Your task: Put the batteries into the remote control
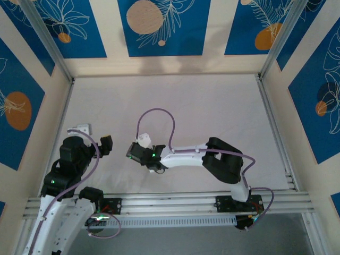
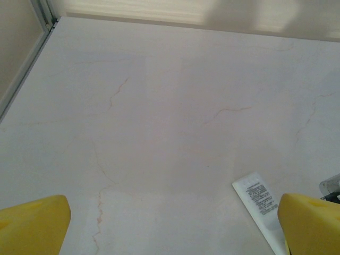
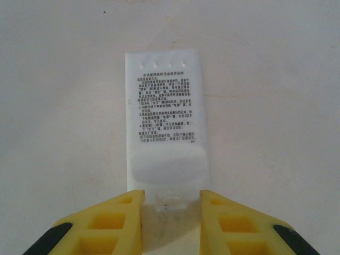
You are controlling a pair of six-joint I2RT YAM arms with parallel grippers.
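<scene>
The right claw (image 3: 171, 201) grips the near end of the remote (image 3: 164, 101), which sits mid-frame, printed back up, over the surface (image 3: 276, 79). The left claw (image 2: 172, 215) hangs wide open. The remote looks readied for loading, so next the free claw should fetch a battery.

White remote control (image 3: 164, 122), back printed with block of small black text. Bright yellow right fingers (image 3: 234, 223), black patches at outer edges; same yellow on left fingers (image 2: 37, 223). Off-white table (image 2: 159, 106), faint tan marble veins. Blue wall panels (image 1: 159, 26), white leaf outlines, orange discs, cream borders. Lilac cable (image 1: 156, 110).
</scene>
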